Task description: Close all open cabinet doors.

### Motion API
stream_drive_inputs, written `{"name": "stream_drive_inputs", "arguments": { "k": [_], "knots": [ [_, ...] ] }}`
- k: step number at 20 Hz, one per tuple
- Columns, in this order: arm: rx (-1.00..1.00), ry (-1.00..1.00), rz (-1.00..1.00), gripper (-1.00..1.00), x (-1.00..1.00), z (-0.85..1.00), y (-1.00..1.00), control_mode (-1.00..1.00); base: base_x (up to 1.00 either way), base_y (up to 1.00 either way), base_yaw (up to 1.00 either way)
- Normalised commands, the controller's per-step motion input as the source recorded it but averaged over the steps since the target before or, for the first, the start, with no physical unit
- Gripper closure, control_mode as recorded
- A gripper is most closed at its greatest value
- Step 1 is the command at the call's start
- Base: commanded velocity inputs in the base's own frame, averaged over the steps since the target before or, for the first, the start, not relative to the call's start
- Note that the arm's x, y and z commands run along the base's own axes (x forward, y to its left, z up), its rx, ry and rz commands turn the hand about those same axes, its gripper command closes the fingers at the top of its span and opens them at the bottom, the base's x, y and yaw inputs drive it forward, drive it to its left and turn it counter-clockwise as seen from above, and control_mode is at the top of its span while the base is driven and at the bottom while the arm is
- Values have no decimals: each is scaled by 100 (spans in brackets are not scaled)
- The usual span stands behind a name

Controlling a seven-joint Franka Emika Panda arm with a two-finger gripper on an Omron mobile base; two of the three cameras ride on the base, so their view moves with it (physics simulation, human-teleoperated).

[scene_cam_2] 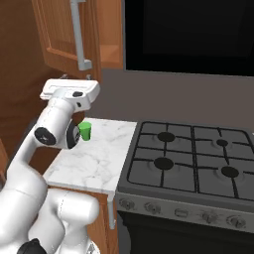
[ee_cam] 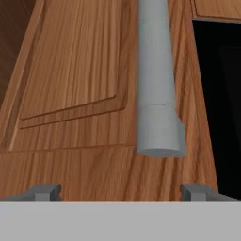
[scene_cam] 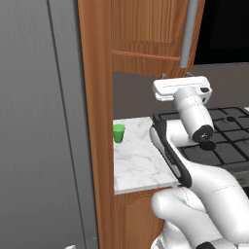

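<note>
Hand view: fingers (ee_cam: 122,192) spread apart, just under the long grey metal bar handle (ee_cam: 156,84) of the reddish-brown wooden cabinet door (ee_cam: 80,94). Rigid hinged panel, probably light to swing. Best pushed flat on the frame near the handle, no grasp needed.

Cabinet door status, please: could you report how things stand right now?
Gripper open, just below the cabinet door, near its handle. Nothing gripped. Green cup on counter, out of the way.

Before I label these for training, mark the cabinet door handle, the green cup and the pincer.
cabinet door handle (ee_cam: 156,89): hand view, on the grey bar's lower shaft.
green cup (scene_cam: 118,133): left base view, on its side wall.
pincer (ee_cam: 121,192): hand view, midway between its fingertips.
</note>
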Motion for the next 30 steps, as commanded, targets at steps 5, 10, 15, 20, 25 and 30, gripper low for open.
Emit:
{"name": "stream_drive_inputs", "arguments": {
  "k": [5, 10, 15, 20, 25, 30],
  "knots": [
    [0, 0, 0, -100, 35, 0, 0, -100, 0, 0, 0],
    [0, 0, 0, -100, 34, 0, 0, -100, 0, 0, 0],
    [0, 0, 0, -100, 29, 0, 0, -100, 0, 0, 0],
    [0, 0, 0, -100, 24, 0, -2, -100, 0, 0, 0],
    [0, 0, 0, -100, 23, 0, -6, -100, 0, 0, 0],
    [0, 0, 0, -100, 23, 0, -13, -100, 0, 0, 0]
  ]
}}
